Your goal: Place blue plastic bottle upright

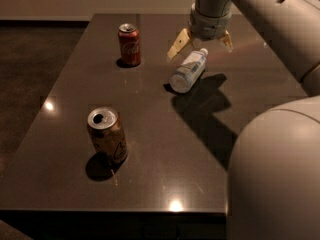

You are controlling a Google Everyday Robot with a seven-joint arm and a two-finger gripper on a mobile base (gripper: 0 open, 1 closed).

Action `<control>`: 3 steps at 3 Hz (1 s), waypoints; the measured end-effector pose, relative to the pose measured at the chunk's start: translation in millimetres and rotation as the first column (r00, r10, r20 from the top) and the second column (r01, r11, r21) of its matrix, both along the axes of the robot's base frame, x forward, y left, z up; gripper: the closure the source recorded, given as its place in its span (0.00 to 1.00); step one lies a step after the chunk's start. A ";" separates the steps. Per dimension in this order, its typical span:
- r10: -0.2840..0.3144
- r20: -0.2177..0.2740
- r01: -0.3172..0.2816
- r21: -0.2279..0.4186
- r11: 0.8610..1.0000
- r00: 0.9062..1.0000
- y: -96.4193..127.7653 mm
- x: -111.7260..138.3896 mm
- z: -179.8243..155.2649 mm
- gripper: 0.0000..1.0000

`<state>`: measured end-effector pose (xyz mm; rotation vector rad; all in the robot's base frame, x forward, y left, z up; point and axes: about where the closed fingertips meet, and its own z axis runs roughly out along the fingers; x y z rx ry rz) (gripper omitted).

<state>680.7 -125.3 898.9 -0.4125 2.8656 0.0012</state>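
Observation:
The blue plastic bottle (188, 71) lies on its side on the dark table (150, 184), its white cap pointing to the far right. My gripper (201, 43) hangs just above the cap end, open, with one yellowish finger (177, 45) to the left of the bottle and the other (226, 40) to the right. It holds nothing.
A red cola can (129, 44) stands upright at the far left of the bottle. A gold-brown can (106, 135) stands upright near the front left. My arm's large pale body (275, 169) fills the right foreground. The table's front edge is close.

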 end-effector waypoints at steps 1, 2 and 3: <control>-0.035 -0.029 0.035 0.013 0.999 0.999 9.8 13.3 -15.4 0.00; -0.045 -0.064 0.046 0.013 0.999 0.997 19.1 26.7 -32.5 0.00; -0.052 -0.083 0.053 0.012 0.999 0.995 19.7 32.8 -41.3 0.00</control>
